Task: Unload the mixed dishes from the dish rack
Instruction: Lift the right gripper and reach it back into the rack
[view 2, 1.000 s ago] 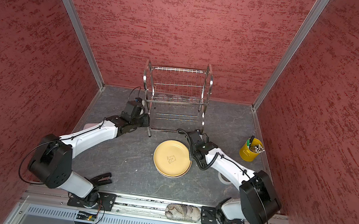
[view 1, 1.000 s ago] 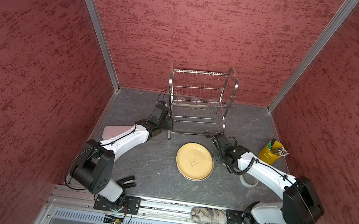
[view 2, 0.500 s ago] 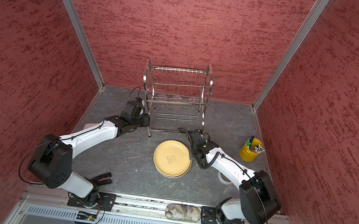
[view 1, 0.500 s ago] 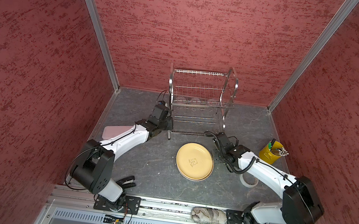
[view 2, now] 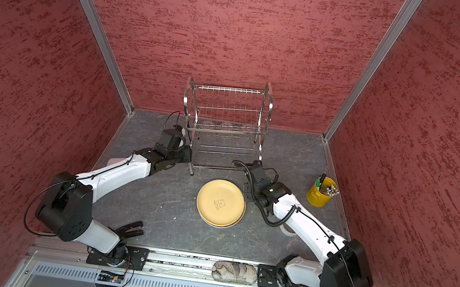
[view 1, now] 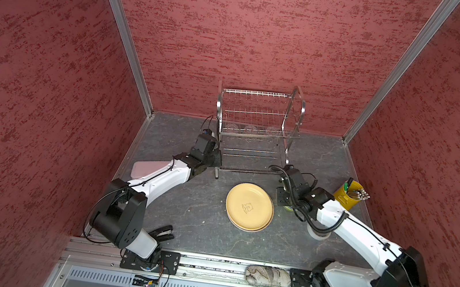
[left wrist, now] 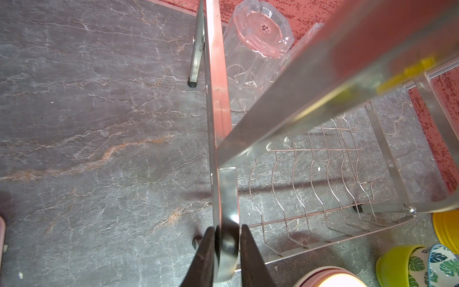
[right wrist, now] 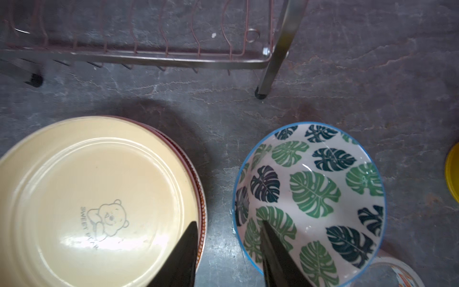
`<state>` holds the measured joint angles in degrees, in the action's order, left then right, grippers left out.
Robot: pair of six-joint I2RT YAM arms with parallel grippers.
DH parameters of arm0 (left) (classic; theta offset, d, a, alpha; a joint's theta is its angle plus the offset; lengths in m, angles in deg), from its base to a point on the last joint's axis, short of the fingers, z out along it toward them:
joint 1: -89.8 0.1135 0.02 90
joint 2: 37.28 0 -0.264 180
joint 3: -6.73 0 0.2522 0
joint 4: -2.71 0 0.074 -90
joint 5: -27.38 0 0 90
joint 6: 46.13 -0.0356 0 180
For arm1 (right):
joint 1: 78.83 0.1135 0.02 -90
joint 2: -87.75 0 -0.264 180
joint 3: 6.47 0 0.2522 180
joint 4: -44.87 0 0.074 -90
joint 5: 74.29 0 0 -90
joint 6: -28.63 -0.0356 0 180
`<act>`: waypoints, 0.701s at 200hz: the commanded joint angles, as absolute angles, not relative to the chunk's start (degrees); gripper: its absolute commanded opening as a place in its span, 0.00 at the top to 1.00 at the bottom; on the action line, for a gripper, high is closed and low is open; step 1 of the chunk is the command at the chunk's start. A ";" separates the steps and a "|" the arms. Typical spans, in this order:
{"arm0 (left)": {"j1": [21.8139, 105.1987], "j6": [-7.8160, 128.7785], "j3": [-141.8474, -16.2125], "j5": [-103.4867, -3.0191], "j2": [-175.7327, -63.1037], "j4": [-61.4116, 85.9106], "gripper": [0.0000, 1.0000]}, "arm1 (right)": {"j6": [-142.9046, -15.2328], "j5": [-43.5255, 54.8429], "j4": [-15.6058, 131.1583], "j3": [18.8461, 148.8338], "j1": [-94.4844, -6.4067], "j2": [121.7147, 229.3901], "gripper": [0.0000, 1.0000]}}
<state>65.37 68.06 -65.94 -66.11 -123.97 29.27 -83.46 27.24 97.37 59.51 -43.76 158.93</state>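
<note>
From my station, the dish rack (view 1: pixel 256 94) stands at the back of the table (view 1: pixel 183 210), a two-tier affair of shiny steel wire with arched side handles. Its lower tier holds the clear tumblers (left wrist: pixel 255 47) along the back, bottoms up; in both top views I can faintly make out three of them. My left hand (left wrist: pixel 227 227) is clamped narrow on the flat steel band of the rack's side frame, one finger on either face of it.

In front of the rack lies the tan-yellow plate (view 1: pixel 249 205), face up, with a small bear drawn in its well (the wrist view even shows lettering beside the bear). It tops a short stack, and the rims of other plates peep out beneath it. Just beside the stack is the green-leaf bowl (right wrist: pixel 313 196), white inside with green and dark leaves and a blue rim. From the left wrist view it seems to sit in the lime-green bowl (left wrist: pixel 395 263), though I cannot be sure.

My right hand (right wrist: pixel 228 222) hangs above them with its fingers parted, holding nothing. One finger (right wrist: pixel 183 253) is over the plate, the other over the bowl's inside.

The yellow bucket (view 1: pixel 347 196) by the right edge holds utensils.
</note>
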 commanded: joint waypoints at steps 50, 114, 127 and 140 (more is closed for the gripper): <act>65.62 67.69 -65.74 -65.92 -122.79 27.85 0.77 | -82.63 14.85 80.96 59.98 -44.00 151.76 0.53; 65.89 67.70 -66.00 -65.88 -122.80 27.81 0.76 | -83.18 9.77 54.20 54.81 -44.02 155.53 0.01; 65.89 67.69 -66.00 -65.91 -122.79 27.89 0.76 | -82.88 9.95 51.85 54.82 -44.02 157.55 0.01; 65.98 67.67 -66.00 -65.88 -122.79 27.97 0.76 | -82.51 9.82 50.17 54.97 -44.03 159.70 0.01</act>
